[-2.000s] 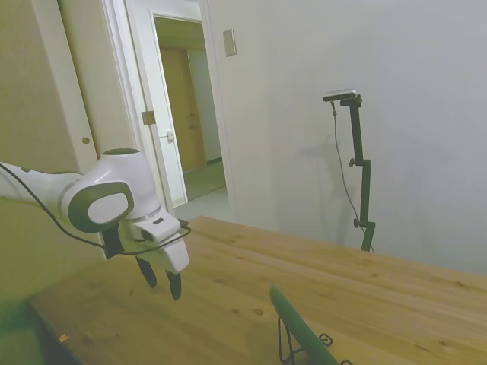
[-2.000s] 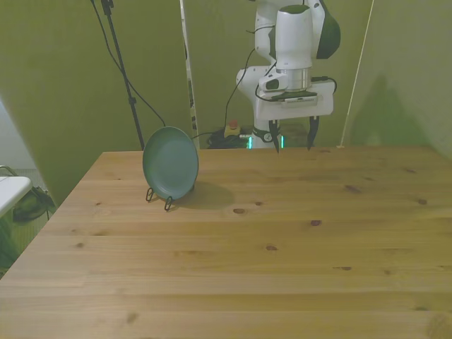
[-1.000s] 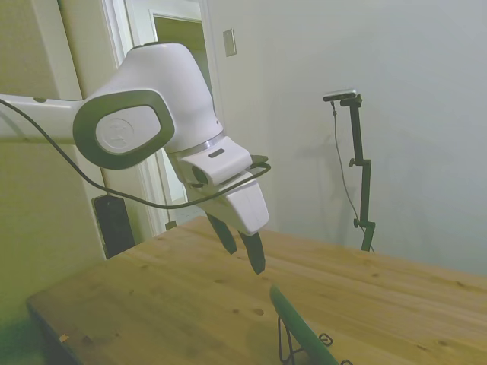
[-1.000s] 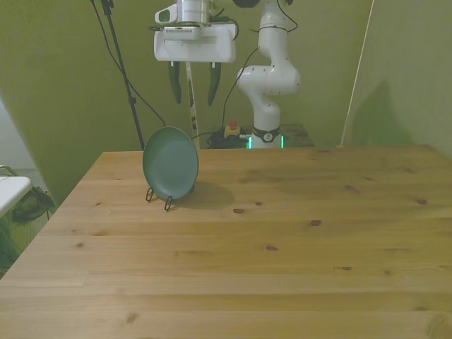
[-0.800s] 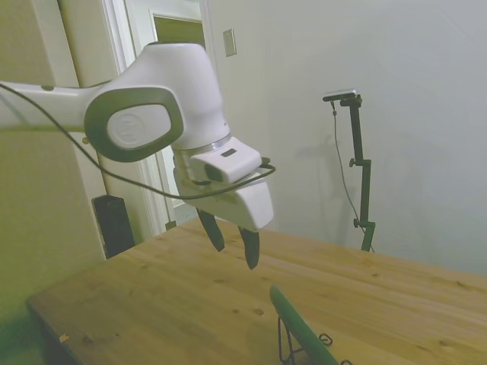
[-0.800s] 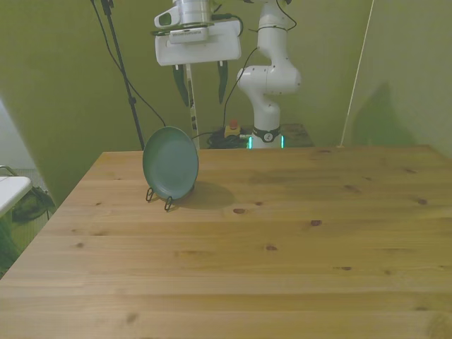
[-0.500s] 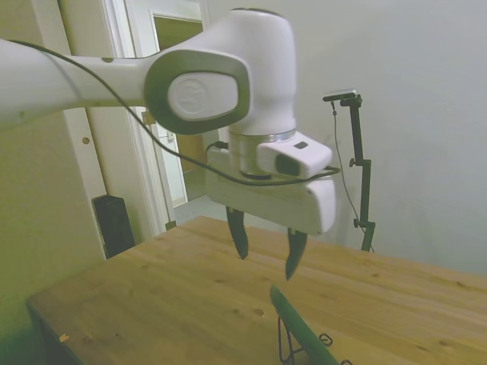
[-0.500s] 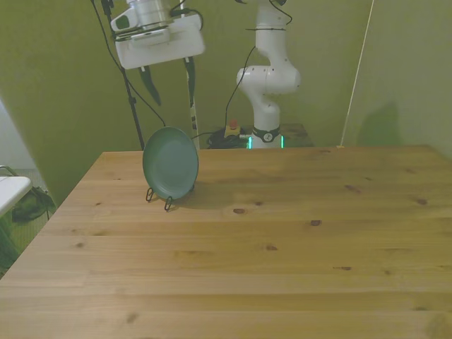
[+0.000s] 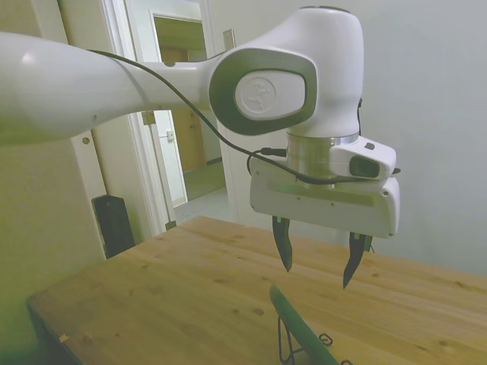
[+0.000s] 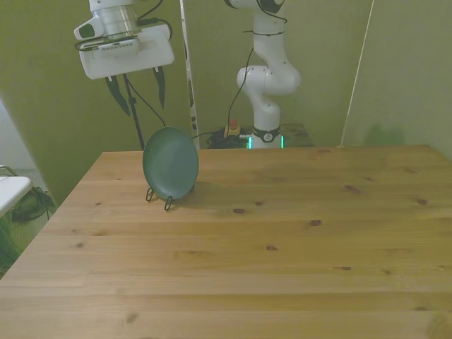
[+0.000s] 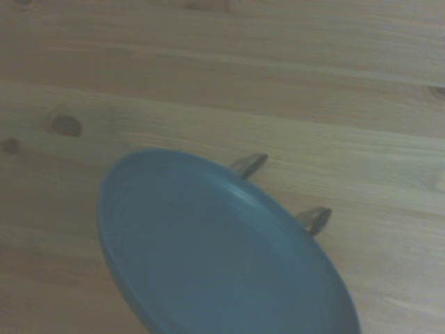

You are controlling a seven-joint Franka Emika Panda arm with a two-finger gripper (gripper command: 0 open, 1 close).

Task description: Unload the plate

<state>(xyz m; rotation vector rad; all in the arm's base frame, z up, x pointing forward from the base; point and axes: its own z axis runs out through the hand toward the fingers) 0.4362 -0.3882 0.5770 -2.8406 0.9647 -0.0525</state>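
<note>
A round dark green plate point(image 10: 170, 163) stands upright on edge in a thin black wire rack point(image 10: 159, 198), at the far corner of the table on the front view's left. In the side view only the plate's rim point(image 9: 298, 326) shows, at the bottom edge, with the rack point(image 9: 287, 346) under it. My gripper point(image 10: 138, 90) hangs open well above the plate, slightly to the front view's left of it, empty. The side view shows the gripper point(image 9: 317, 256) just above the rim. The plate point(image 11: 208, 250) takes up the lower middle of the wrist view, two rack prongs point(image 11: 311, 220) poking out beyond it.
The wooden table point(image 10: 282, 247) stretches wide toward the front view's right and toward the camera. A wall stands close behind the table's far edge. A doorway point(image 9: 186, 122) opens at the back in the side view.
The arm has swung from the front view's right across to the left, and the open gripper now hangs over the plate. The plate and rack have not moved.
</note>
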